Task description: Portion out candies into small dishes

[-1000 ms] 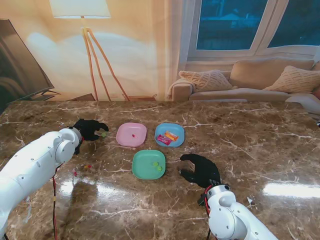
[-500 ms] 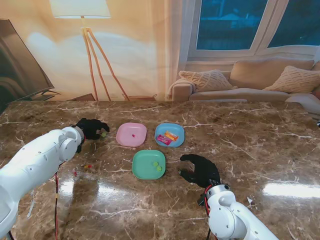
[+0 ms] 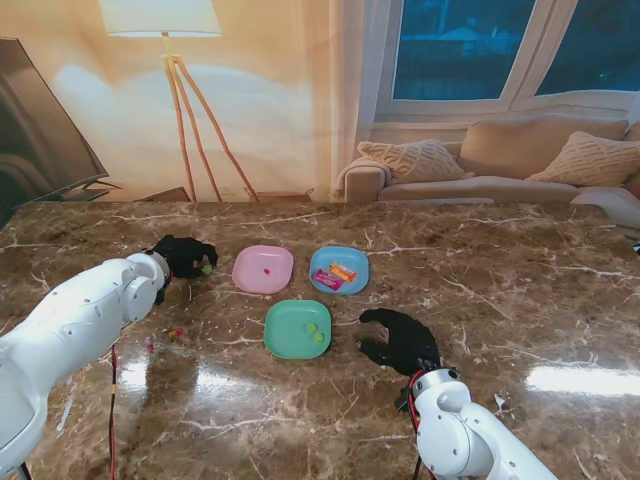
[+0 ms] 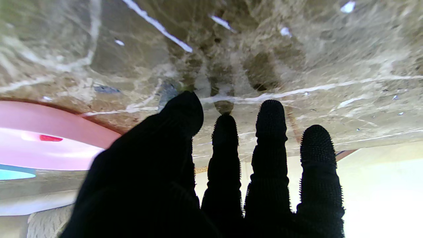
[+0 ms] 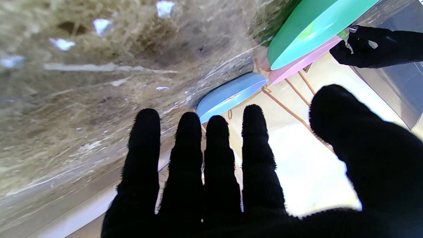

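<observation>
Right hand (image 3: pixel 400 341), black-gloved, is resting nearest me on the brown marble bench (image 3: pixel 520 290), fingers apart, holding nothing, just right of the green square plastic dish (image 3: pixel 298 328).

Green dish is holding two small green candies near its right rim.

Left of it, a few small loose candies (image 3: pixel 174 332) are lying on the bench, red and yellow as far as I can tell, between the left arm and the green dish.

Farther out, the left hand (image 3: pixel 183 256) is part open, with a small green candy (image 3: pixel 206 268) at its fingertips; it is holding nothing.

Key relation: the pink square dish (image 3: pixel 263 269) is lying directly right of that hand, near, so the left hand is the nearer one for delivery. Pink dish is holding one small red candy (image 4: pixel 51 138).

Blue square dish (image 3: pixel 339 269), right of pink, is holding wrapped pieces, pink and orange.
</observation>
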